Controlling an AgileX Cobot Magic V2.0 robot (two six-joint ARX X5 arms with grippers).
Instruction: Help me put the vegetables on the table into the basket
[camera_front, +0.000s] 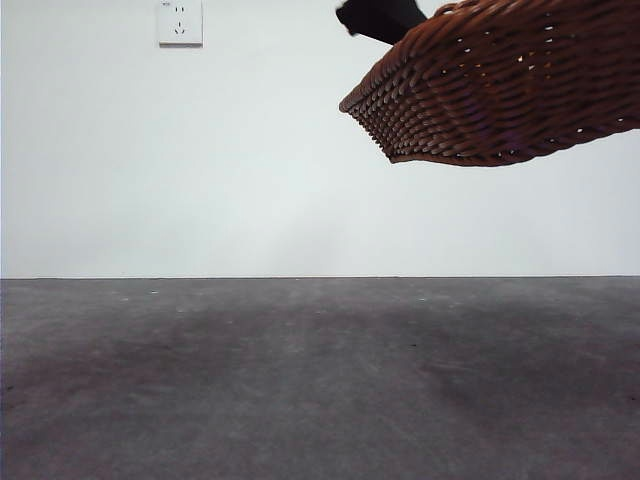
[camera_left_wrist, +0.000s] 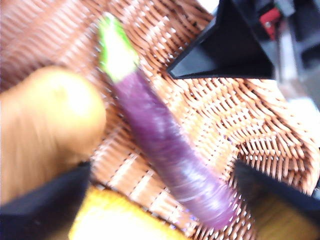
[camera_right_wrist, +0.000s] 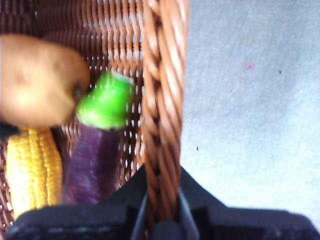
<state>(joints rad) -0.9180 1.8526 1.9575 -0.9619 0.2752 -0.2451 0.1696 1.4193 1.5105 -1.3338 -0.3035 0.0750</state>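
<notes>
My dark-brown woven wicker basket (camera_front: 500, 85) hangs tilted in the air at two o'clock in the front view, clear of the dark grey mottled table (camera_front: 320, 380), because the right gripper (camera_right_wrist: 161, 220) pinches its braided rim. Only the wrist views show its load: the glossy purple eggplant (camera_left_wrist: 170, 150), rounded orange-brown potato (camera_right_wrist: 37, 80) and bumpy yellow corn cob (camera_right_wrist: 32, 170) lie inside. The left gripper (camera_left_wrist: 160, 200) hovers spread over them.
</notes>
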